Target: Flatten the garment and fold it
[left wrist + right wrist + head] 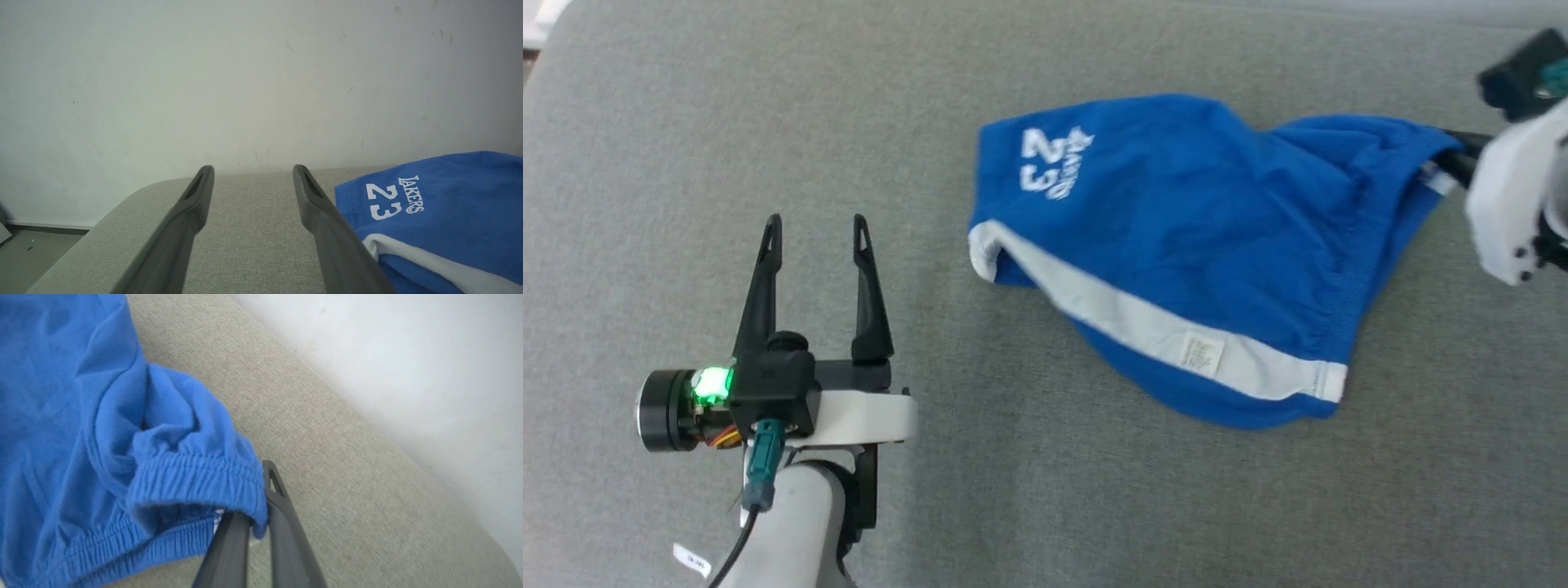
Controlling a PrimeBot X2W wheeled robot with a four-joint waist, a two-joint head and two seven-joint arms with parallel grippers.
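The garment (1176, 245) is a pair of royal-blue shorts with a white side stripe, a small white label and white "23" lettering, lying crumpled on the grey surface at centre right. Its lettered corner (408, 196) shows at the right of the left wrist view. My right gripper (1454, 159) is at the far right edge, its fingers pinched together on the gathered elastic waistband (204, 477), which is pulled taut toward it. The right gripper (255, 522) has cloth between its fingers. My left gripper (817, 233) stands open at lower left, apart from the shorts, nothing between its fingers (196, 196).
A grey fabric-covered surface (1045, 506) lies under everything. A pale wall (245, 81) rises behind its far edge, and the surface's rounded corner with a strip of floor (36, 249) shows at the left of the left wrist view.
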